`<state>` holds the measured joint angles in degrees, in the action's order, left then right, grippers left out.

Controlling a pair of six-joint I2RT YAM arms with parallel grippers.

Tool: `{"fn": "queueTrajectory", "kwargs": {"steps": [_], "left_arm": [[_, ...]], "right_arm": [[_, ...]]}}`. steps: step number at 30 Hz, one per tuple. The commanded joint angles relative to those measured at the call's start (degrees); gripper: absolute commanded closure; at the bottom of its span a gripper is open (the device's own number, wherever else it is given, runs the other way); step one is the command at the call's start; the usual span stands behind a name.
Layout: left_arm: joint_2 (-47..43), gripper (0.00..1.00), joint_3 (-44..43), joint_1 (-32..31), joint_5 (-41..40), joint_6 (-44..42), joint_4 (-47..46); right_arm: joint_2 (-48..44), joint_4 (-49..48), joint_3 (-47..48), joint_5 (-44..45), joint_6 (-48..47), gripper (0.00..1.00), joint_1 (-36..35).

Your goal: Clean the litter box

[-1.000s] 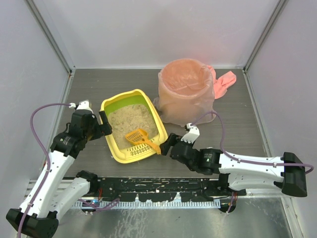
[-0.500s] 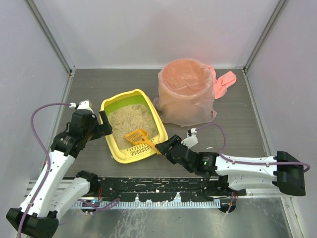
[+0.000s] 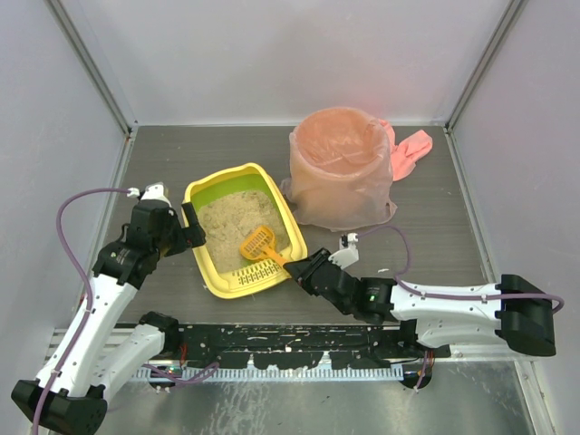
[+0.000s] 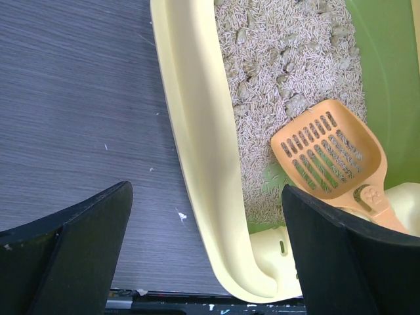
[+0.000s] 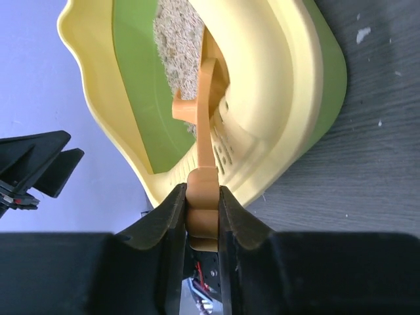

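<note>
Inside the right end effector (image 5: pixel 202 197), the scoop (image 4: pixel 328 154) handle's tip is hidden.

A yellow litter box (image 3: pixel 245 283) with a green inner wall holds beige, grainy litter (image 3: pixel 231 217). Between the black right fingers (image 5: pixel 161 220) is the handle of an orange scoop (image 3: pixel 256 243), its head patterned with rows of slots. Beyond the fingers are a pink-bagged bin (image 3: pixel 340 172) and a dark grey, wood-grained table (image 3: pixel 453 236).

Litter box (image 3: pixel 217 283): we record one rectangular yellow plastic tray with rounded corners and a green inner wall. It sits flat on the table (image 3: pixel 181 154), about 9 o'clock from centre. Slotted ledge (image 3: pixel 249 278) at its 6 o'clock end. Beige litter (image 3: pixel 227 222) covers the floor.
</note>
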<state>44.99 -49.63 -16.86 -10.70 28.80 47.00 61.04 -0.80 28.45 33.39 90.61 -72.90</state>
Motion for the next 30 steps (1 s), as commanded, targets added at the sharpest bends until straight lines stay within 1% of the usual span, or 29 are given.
{"fn": "queueTrajectory", "kwargs": {"steps": [1,3,6,8,13,15,19,23,25,26,27,28,30], "left_arm": [[-0.61,0.02,-1.33,0.02,0.23,-1.28,-1.52],[-0.78,0.02,-2.08,0.07,-0.06,-1.46,-1.72],[-1.23,0.02,-3.82,0.05,-2.77,-1.69,-2.01],[-1.82,0.02,-4.75,0.07,-4.41,-2.89,-3.24],[-2.6,0.02,-6.79,0.07,-6.63,-8.26,-6.6],[-2.1,0.02,-8.23,0.03,-6.78,-10.26,-7.01],[-1.37,0.02,-8.56,0.08,0.98,-17.01,-10.65],[-0.12,0.02,-7.25,0.02,8.28,-22.1,-15.44],[1.38,0.02,-6.87,-0.17,11.34,-23.2,-17.22],[1.95,0.02,-6.39,-0.18,14.09,-23.53,-18.6],[2.3,0.0,-5.44,-0.19,17.73,-24.54,-20.72],[2.43,0.01,-4.44,-0.23,21.11,-25.56,-23.21],[2.06,0.02,-2.44,-0.3,25.48,-27.45,-28.14]], "right_arm": [[-1.28,2.37,5.66,7.24,-7.04,0.78,-0.05],[-0.64,3.18,8.76,7.83,-13.24,0.81,-0.03],[1.77,8.66,15.62,8.25,-20.36,0.87,0.55],[3.32,11.51,20.04,6.95,-25.25,0.91,1.75],[6.27,15.2,26.6,-6.24,-37.04,0.98,8.45],[8.2,17.75,30.22,-11.3,-41.88,0.98,10.88],[12.48,23.66,38.15,-19.29,-52.89,0.98,13.84],[16.22,29.17,45.03,-23.24,-61.03,0.99,15.24],[17.54,31.5,47.91,-24.07,-63.77,0.99,16.25],[17.97,32.37,49.06,-24.56,-65.05,0.99,16.88],[18.43,33.23,50.54,-25.14,-66.01,0.99,17.41],[18.87,34.1,51.71,-25.65,-66.68,0.99,18.04],[19.68,35.83,53.66,-27.04,-67.85,0.99,19.3]]}}
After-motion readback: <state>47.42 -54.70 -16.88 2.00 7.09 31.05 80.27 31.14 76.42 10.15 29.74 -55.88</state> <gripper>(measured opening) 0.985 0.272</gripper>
